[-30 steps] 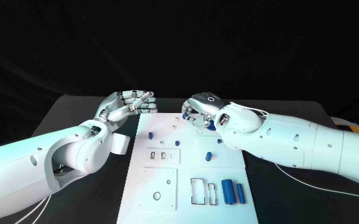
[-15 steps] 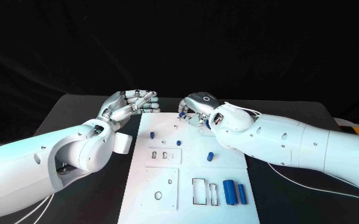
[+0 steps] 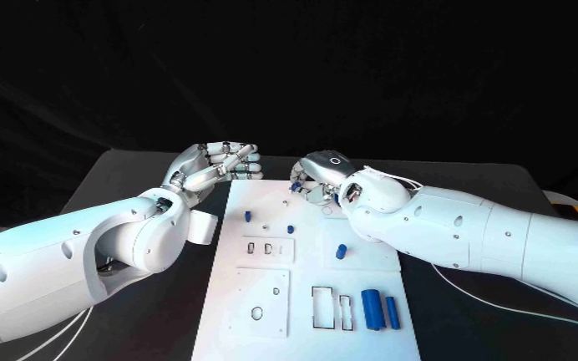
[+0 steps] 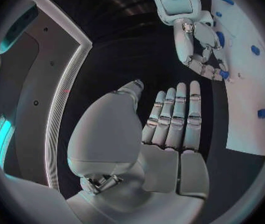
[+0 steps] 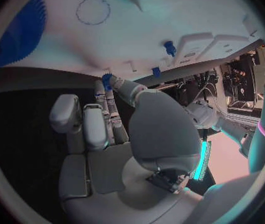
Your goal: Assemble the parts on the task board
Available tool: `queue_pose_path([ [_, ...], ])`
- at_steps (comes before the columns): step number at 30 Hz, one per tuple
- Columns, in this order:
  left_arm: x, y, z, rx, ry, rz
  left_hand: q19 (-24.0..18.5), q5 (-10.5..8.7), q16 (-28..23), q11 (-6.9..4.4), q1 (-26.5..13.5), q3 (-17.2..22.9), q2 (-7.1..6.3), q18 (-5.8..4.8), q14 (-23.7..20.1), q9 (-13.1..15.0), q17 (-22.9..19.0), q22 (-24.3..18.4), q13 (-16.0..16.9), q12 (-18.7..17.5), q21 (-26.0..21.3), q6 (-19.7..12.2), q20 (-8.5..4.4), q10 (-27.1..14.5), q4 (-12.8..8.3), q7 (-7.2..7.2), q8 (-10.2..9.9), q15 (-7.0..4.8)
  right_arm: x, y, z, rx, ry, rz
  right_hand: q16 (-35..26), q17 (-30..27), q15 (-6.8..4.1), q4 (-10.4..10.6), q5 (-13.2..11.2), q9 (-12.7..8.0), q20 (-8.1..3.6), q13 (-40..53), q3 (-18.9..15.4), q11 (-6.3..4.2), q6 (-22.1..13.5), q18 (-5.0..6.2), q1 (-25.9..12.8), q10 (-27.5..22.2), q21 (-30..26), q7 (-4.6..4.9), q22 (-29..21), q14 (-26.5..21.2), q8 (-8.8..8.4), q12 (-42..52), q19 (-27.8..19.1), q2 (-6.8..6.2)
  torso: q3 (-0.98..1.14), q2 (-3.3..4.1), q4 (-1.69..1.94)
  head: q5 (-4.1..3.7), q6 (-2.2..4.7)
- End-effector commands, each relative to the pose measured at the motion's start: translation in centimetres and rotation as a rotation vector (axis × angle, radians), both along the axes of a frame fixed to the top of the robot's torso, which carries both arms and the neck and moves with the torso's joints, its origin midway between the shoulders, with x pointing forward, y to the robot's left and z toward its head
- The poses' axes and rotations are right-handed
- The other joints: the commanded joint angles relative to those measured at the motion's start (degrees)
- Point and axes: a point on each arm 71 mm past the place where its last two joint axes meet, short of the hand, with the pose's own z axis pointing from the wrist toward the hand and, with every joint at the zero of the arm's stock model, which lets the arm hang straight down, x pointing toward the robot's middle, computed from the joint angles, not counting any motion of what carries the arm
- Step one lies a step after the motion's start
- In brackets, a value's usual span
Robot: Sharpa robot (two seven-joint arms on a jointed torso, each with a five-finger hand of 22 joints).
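I have the right hand [image 3: 316, 179] over the far end of the white board [image 3: 280, 294], with its fingers curled down. In the left wrist view a small blue piece [image 4: 223, 74] sits at the tips of those fingers, and the right wrist view shows the same piece pinched between thumb and fingertip, so I record this hand as clamped on that piece. It is held just at the board's far edge, and I judge the pinch at the fingertips is meant to leave the piece's lower end free for seating; I cannot make out which hole it is aimed at.

My left hand [image 3: 215, 167] hovers over the board's far left corner, holding nothing. The left wrist view shows its fingers [image 4: 176, 119] straight and side by side, the thumb apart. I read that posture as standing by; it is well clear of the board.

On the board, two short blue pegs [image 3: 248, 215] [image 3: 291, 229] stand near the middle, a third blue peg [image 3: 341, 251] stands further right, and two larger blue cylinders [image 3: 372, 308] lie side by side at the near right beside a rectangular cut-out [image 3: 321, 307]. Those larger parts appear unassembled, so I judge the task to be at an early or middle stage.
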Motion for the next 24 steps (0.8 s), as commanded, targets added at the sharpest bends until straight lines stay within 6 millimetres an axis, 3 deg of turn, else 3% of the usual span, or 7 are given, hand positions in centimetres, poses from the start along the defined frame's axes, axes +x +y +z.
queue_pose_path([
  [1,-0.1,-0.4,0.2,-0.013,-0.004,-0.024,0.3,-0.15,-0.2,0.39,-0.4,-0.3,0.34,0.77,-0.3,-0.1,0.1,-0.1,-0.1,-0.2,-0.3,-0.3,0.18,-0.1,0.1,1.32,-0.2,0.08,0.0,0.4,-0.2,-0.012,0.014,0.013,0.4,0.0,-0.13,0.1,0.2,0.0,0.34,0.0,0.2,-0.04,-0.5,-0.76,-0.5,-0.5,0.2,-0.04,0.0,1.2,0.1,-0.2,0.2,-0.26,0.03,-0.01,0.03,-0.07,-0.01],
  [8,-0.1,-0.5,0.3,-0.014,-0.005,-0.029,0.3,-0.15,-0.2,0.39,-0.4,-0.3,0.34,0.77,-0.3,-0.1,0.1,-0.1,-0.1,-0.2,-0.3,-0.3,0.18,-0.1,0.1,1.32,-0.2,0.08,0.1,1.0,-0.4,-0.02,0.019,0.008,0.4,0.0,-0.09,0.2,0.2,0.1,0.41,0.0,0.2,0.03,-0.7,-0.75,-0.7,-0.7,0.2,0.03,0.0,1.1,0.06,-0.3,0.1,-0.33,-0.01,0.03,0.16,-0.02,0.04],
  [16,0.0,-0.5,0.4,-0.014,-0.006,-0.03,0.3,-0.15,-0.2,0.39,-0.4,-0.3,0.34,0.77,-0.3,-0.1,0.1,-0.1,-0.1,-0.2,-0.3,-0.3,0.18,-0.1,0.1,1.32,-0.2,0.08,0.1,1.6,-0.8,-0.023,0.025,0.009,0.4,-0.1,-0.04,0.2,0.2,0.2,0.47,0.0,0.2,0.09,-0.9,-0.73,-0.8,-0.8,0.1,0.12,0.0,1.1,-0.01,-0.4,0.0,-0.39,-0.05,0.03,0.08,0.14,-0.02],
  [22,0.0,-0.5,0.4,-0.014,-0.007,-0.031,0.3,-0.15,-0.2,0.41,-0.3,-0.3,0.36,0.77,-0.3,-0.1,0.1,-0.1,-0.1,-0.3,-0.4,-0.3,0.19,-0.1,0.1,1.34,-0.3,0.09,0.4,1.6,-1.0,-0.038,0.037,-0.005,0.2,-1.2,0.54,0.4,0.1,0.5,0.93,-0.5,0.3,0.81,-2.5,-0.5,-1.5,-2.8,-0.6,0.73,-0.9,0.7,-0.51,-1.6,-0.9,-1.26,-0.05,0.0,0.0,0.24,-0.03],
  [24,0.0,-0.5,0.4,-0.014,-0.007,-0.031,0.3,-0.14,-0.3,0.43,-0.3,-0.4,0.41,0.77,-0.3,-0.1,0.2,-0.2,-0.1,-0.4,-0.4,-0.4,0.21,-0.1,0.0,1.36,-0.3,0.12,0.5,1.5,-1.0,-0.041,0.038,-0.008,-0.9,-3.4,1.2,0.4,0.0,0.4,1.44,-1.1,-0.2,1.66,-4.4,0.0,-2.0,-5.6,-2.4,1.6,-3.5,-0.1,-1.46,-2.4,-2.8,-2.46,-0.07,0.0,0.0,0.24,-0.02],
])
